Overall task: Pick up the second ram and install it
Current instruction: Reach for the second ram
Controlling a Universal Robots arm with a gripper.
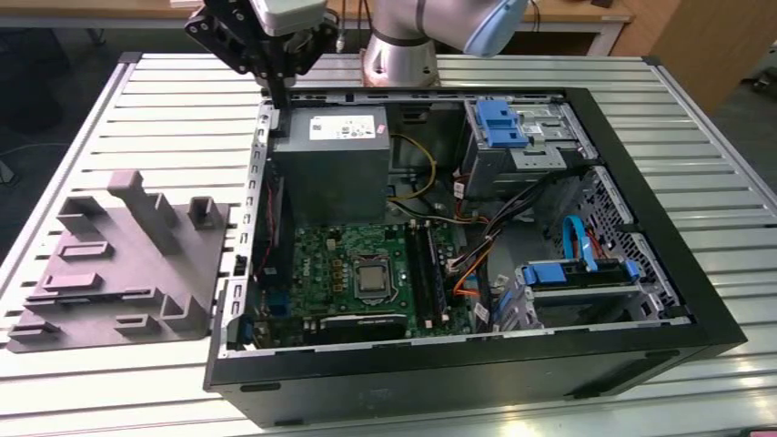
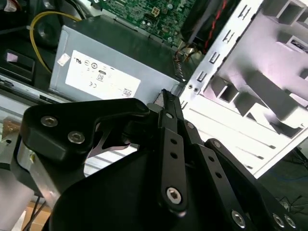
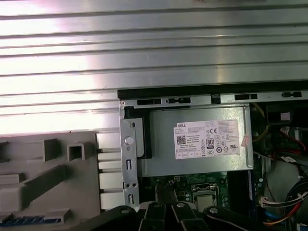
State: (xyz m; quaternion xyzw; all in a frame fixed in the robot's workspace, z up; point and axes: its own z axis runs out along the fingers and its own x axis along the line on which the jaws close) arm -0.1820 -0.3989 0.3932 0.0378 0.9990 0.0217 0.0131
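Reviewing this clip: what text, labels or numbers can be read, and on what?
White label on the grey power supply: printed lines and round marks, too small to quote.
Small white tag at its edge: no legible text.
Green motherboard: markings too small to read.

Silver ribbed table [image 1: 146, 100]; black case [image 1: 486, 382]; green motherboard [image 1: 327, 259]; grey power supply [image 1: 334, 173] with white label; grey fixture [image 1: 109, 264]; blue brackets [image 1: 498, 123]; yellow cable [image 1: 432, 164]; black hand [image 1: 277, 91].

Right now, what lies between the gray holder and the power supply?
A strip of table slats, then the case's metal wall, in the first wrist view.
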